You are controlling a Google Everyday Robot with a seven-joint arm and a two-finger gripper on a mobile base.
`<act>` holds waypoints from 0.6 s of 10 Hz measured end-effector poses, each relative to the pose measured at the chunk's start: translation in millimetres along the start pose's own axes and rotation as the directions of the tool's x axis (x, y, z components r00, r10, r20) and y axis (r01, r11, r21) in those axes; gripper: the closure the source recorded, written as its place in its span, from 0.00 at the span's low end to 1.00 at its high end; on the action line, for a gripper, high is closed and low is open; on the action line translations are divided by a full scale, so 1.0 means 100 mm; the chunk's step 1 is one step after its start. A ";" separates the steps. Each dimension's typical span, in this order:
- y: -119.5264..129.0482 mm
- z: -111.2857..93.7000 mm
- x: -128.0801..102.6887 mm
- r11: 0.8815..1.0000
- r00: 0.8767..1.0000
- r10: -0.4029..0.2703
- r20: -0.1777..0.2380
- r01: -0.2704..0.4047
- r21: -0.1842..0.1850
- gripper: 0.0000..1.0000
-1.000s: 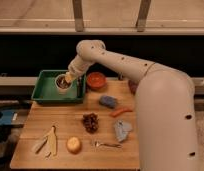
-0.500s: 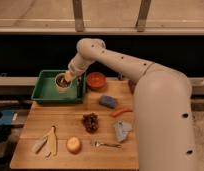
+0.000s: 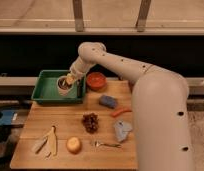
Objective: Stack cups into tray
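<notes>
— Where is the gripper?

— I see it over the green tray, at ten o'clock on the table, touching the cup directly beneath. It grasps it.

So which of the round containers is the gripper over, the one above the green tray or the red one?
The cup held above the green tray. The gripper sits at its rim, while the red-orange bowl stands apart on the table.

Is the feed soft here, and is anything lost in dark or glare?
Camera view: soft all over; the gripper holding the cup above the tray blurs into it; background band above the table is near black; no strong glare on the tabletop.
</notes>
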 end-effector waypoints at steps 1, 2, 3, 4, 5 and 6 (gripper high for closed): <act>-0.05 0.06 0.00 1.000 1.000 0.013 0.003 -0.013 -0.006 0.87; -0.12 0.14 0.00 1.000 1.000 0.027 0.006 -0.027 -0.013 0.87; -0.16 0.17 -0.01 0.999 0.999 0.034 0.008 -0.034 -0.017 0.87; -0.23 0.23 -0.04 0.999 0.999 0.042 0.006 -0.042 -0.018 0.87; -0.26 0.29 -0.07 0.999 0.999 0.041 -0.003 -0.041 -0.014 0.87; -0.29 0.35 -0.09 0.999 0.999 0.041 -0.020 -0.041 -0.008 0.87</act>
